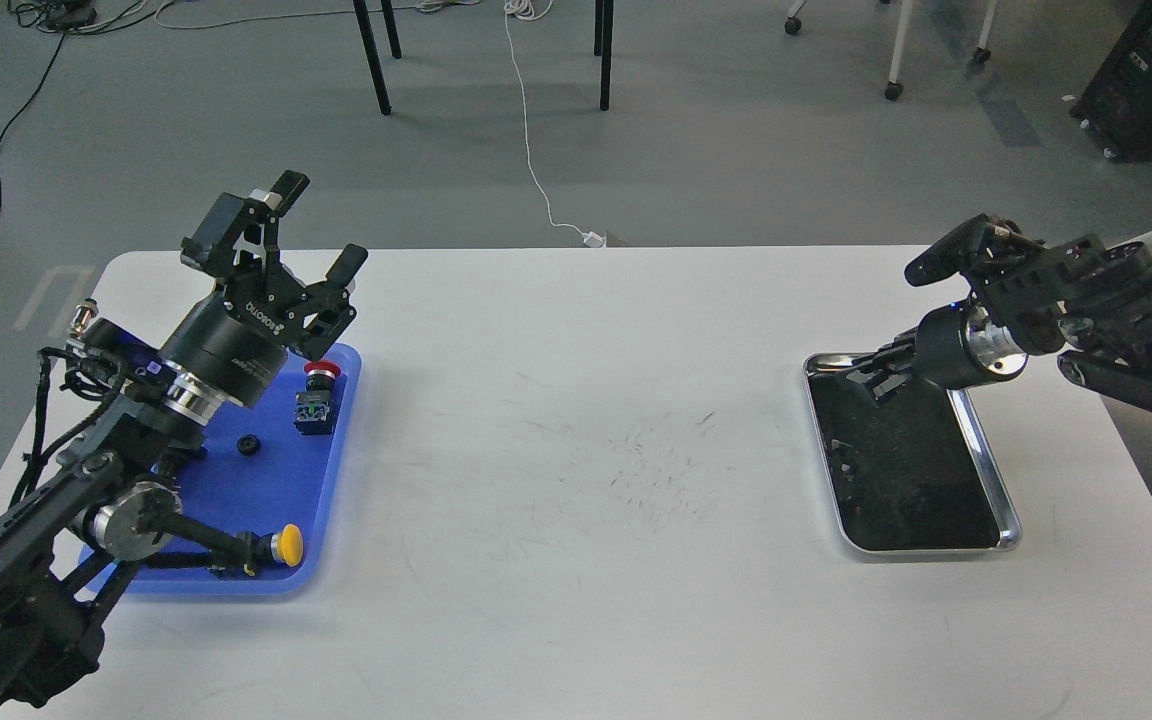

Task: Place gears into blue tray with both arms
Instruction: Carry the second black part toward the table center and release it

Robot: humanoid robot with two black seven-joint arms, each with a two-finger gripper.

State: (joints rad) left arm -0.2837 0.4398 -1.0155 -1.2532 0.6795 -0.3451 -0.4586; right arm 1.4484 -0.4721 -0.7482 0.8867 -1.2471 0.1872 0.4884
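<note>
1. At the near left, the left arm point(46, 520) comes in from the lower left corner and crosses over the near left part of the blue tray point(266, 500).
2. The blue tray lies on the left side of the white table point(576, 560), with part of it hidden under the arm.
3. A yellow-capped push-button switch point(281, 546) lies on its side near the tray's near right corner.
4. Farther in, a single small black gear point(250, 445) lies flat on the tray floor, just right of the arm's wrist.
5. To the right of the gear, a red-capped switch point(318, 398) with a dark body stands near the tray's far right corner.
6. The left gripper point(319, 232) is raised above the far end of the tray, pointing up and away; its two fingers are spread wide with nothing between them.
7. On the right side of the table lies a silver tray point(1001, 490) with a black lining; small dark pieces on the lining cannot be made out.
8. The right arm point(1116, 310) comes in from the right edge, and the right gripper point(871, 372) points down to the left into the far left corner of the silver tray. Its fingers are dark against the lining, so I cannot tell how far apart they stand or whether they hold anything.
9. Beyond the table, on the grey floor, a white cable point(531, 150) trails between black chair legs.
</note>
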